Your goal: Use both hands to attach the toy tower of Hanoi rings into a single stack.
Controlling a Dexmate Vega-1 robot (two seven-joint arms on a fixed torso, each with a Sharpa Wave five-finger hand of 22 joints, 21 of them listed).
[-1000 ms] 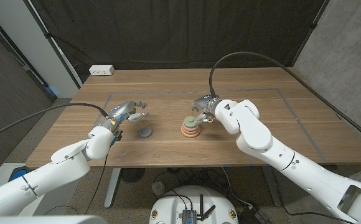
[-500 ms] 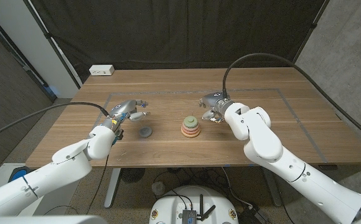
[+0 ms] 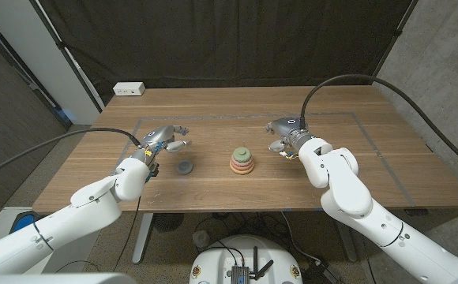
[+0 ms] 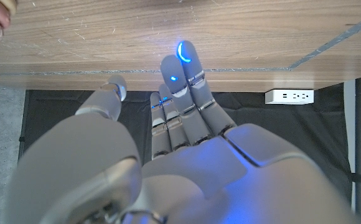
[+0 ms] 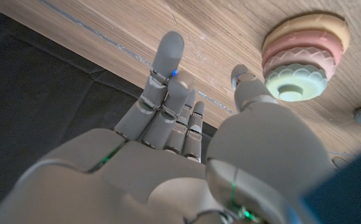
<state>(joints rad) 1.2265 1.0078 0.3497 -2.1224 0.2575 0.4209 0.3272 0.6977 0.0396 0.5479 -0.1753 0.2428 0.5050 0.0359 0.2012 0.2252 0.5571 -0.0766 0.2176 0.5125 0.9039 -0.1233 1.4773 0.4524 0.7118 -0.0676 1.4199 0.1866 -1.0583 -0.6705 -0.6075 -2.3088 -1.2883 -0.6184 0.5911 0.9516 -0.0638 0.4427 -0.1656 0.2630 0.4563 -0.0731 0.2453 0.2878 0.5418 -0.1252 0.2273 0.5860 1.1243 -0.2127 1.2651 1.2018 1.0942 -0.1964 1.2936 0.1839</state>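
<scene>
Head view: a wooden table [image 3: 355,170] stands before a black curtain [image 3: 229,39], with a grey concrete wall [image 3: 442,47] at the right and a pale wall panel [image 3: 35,47] at the left. A white power strip [image 3: 129,89] lies at the table's far left corner, and thin tape lines [image 3: 371,130] mark a rectangle on the wood. The left hand [image 3: 166,140] hovers at the left of the marked area, fingers spread apart and holding nothing. Just beside it, nearer the table's front edge, a small dark grey disc [image 3: 184,167] lies flat on the wood, apart from the hand. At the middle of the table stands the stack [image 3: 242,160] of rings, orange at the bottom, pink above it, a green ring on top. The right hand [image 3: 286,134] is to the right of the stack and clear of it, fingers loosely spread with nothing in them. Black cables [image 3: 355,79] arc from both wrists. The left wrist view shows the left hand's fingers [image 4: 190,81] straight and close together over the scratched wood grain, a blue light glowing at one tip, and the power strip at the table's far edge. The right wrist view shows the right hand's fingers [image 5: 165,62] extended, the thumb apart, the stack near the thumb tip but not touching it.
</scene>
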